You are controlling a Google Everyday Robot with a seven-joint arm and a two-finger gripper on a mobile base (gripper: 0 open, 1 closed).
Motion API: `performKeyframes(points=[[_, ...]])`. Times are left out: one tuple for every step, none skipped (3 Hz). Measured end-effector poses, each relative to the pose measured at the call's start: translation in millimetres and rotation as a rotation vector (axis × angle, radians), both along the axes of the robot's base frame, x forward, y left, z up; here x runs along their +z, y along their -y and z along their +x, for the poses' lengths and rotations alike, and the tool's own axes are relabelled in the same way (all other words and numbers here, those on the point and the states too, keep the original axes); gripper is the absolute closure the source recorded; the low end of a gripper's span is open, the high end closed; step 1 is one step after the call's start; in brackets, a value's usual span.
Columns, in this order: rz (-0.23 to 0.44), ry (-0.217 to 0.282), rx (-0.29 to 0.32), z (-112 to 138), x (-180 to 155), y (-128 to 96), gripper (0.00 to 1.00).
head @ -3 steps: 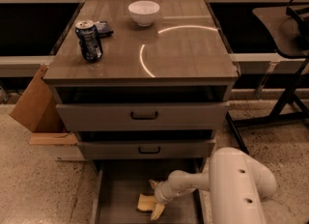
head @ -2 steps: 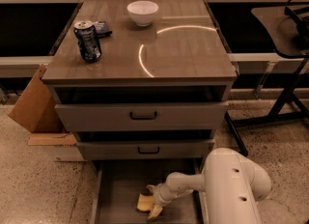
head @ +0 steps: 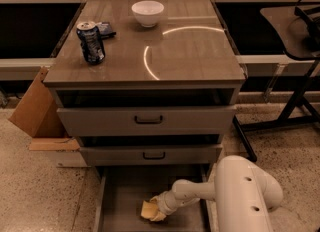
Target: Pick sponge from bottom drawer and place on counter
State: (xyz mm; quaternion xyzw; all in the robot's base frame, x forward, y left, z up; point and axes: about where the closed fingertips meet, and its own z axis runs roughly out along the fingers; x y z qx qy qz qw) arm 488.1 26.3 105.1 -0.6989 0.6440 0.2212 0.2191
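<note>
The pale-yellow sponge (head: 148, 210) lies on the grey floor of the open bottom drawer (head: 120, 198), near its middle front. My gripper (head: 158, 209) reaches down into the drawer from the right and sits right against the sponge's right side, partly over it. The white arm (head: 240, 196) fills the lower right. The counter (head: 195, 51) is the glossy wood-grain top with a curved light reflection.
On the counter stand a white bowl (head: 147, 12) at the back, a blue drink can (head: 91, 42) at the left and a small dark packet (head: 105, 28) behind it. A cardboard box (head: 35, 111) leans at the cabinet's left. A black stand (head: 295, 101) is at the right.
The arm has shifted slightly left and lower in the drawer, bringing the gripper closer onto the sponge. The sponge stays in about the same spot.
</note>
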Motion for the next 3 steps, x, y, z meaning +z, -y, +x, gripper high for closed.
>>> performKeyframes(points=[[0.056, 0.046, 0.035, -1.7, 32.8, 0.4, 0.89], [0.144, 0.116, 0.079, 12.6, 79.1, 10.4, 1.00], [0.218, 0.155, 0.195, 9.5, 124.7, 28.9, 1.00]])
